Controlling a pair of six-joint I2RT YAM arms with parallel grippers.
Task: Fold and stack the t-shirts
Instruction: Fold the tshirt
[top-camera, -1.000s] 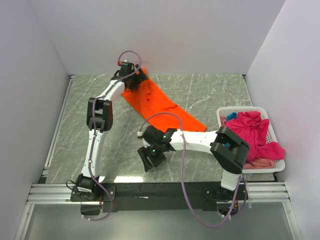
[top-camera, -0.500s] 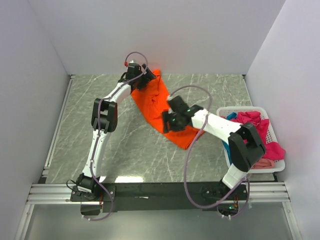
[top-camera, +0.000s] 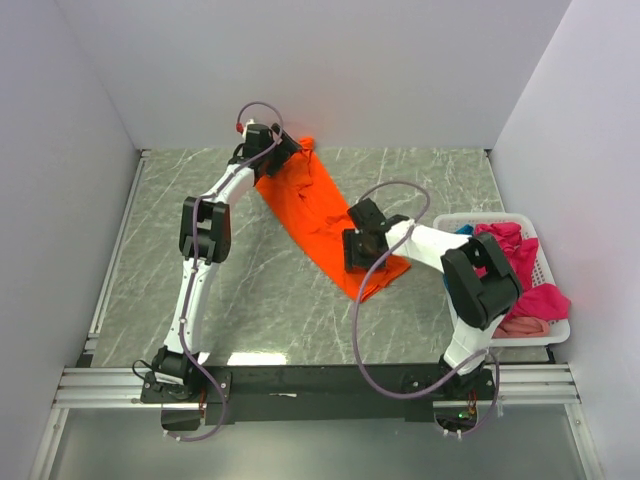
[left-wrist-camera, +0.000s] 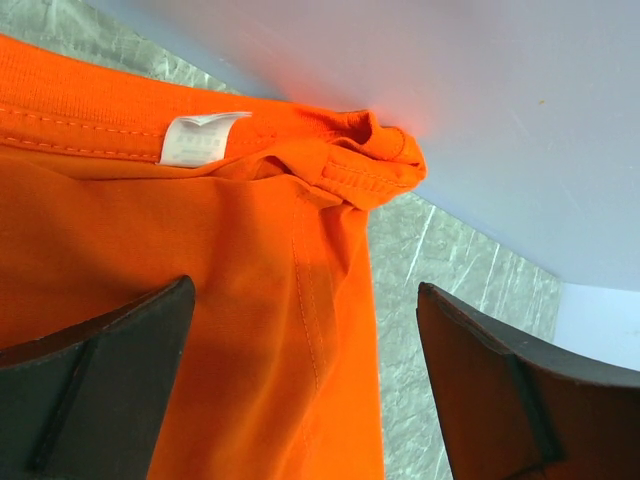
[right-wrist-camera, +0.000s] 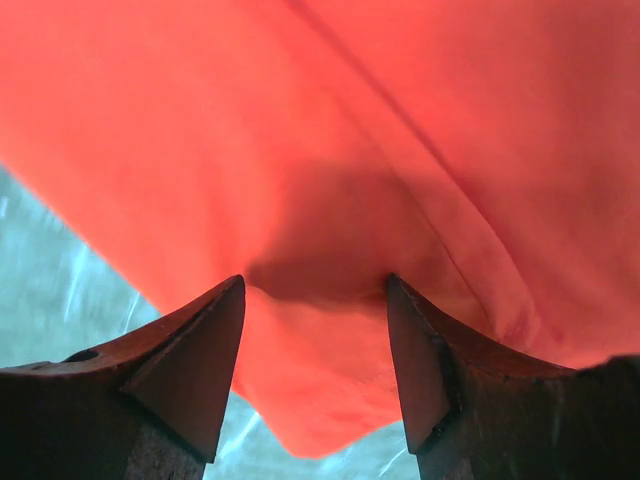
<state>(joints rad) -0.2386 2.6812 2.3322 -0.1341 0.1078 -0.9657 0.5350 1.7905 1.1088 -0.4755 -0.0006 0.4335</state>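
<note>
The bright orange t-shirt (top-camera: 325, 215) lies as a long diagonal strip on the marble table, collar at the back wall. My left gripper (top-camera: 277, 150) is over the collar end, open. In the left wrist view its fingers (left-wrist-camera: 110, 380) straddle the shirt's edge (left-wrist-camera: 250, 300), with the white neck label (left-wrist-camera: 203, 137) ahead. My right gripper (top-camera: 360, 250) is low over the shirt's near end, jaws apart with orange cloth (right-wrist-camera: 330, 330) bulging between the fingertips (right-wrist-camera: 200, 350). Magenta (top-camera: 505, 258), teal (top-camera: 462, 234) and pale pink (top-camera: 522, 326) shirts lie in the basket.
The white plastic basket (top-camera: 444, 222) stands at the right edge of the table. White walls close the back and both sides. Metal rails run along the left and front edges. Bare marble (top-camera: 250, 300) lies left and in front of the orange shirt.
My right arm swung from the front middle of the table onto the shirt's near end. That end shifted from the right toward the front. My left gripper stayed at the collar.
</note>
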